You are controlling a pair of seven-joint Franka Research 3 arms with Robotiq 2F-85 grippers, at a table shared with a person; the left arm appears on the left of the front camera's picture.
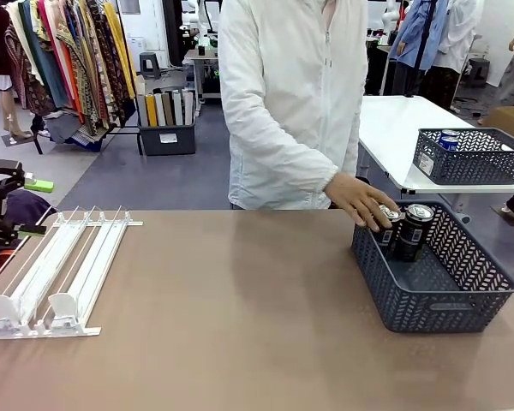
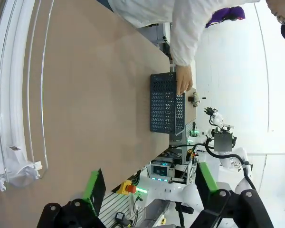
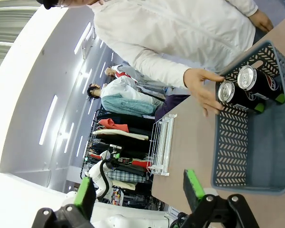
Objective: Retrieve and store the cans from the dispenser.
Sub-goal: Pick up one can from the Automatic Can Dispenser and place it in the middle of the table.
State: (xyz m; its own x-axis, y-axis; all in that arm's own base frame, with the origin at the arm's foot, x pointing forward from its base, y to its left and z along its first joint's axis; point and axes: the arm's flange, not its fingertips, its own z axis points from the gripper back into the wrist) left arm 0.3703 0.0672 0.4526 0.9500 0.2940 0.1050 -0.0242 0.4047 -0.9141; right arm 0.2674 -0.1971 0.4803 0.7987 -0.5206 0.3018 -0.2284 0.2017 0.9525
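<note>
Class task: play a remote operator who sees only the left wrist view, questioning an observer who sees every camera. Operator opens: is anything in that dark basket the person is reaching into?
Observer: Yes, two black cans stand at the basket's far end.
Operator: Is the hand on one?
Observer: The person's hand rests on the can nearer the basket's far corner.
Operator: Any cans left in the dispenser?
Observer: None; the dispenser lanes look empty along their full length.
</note>
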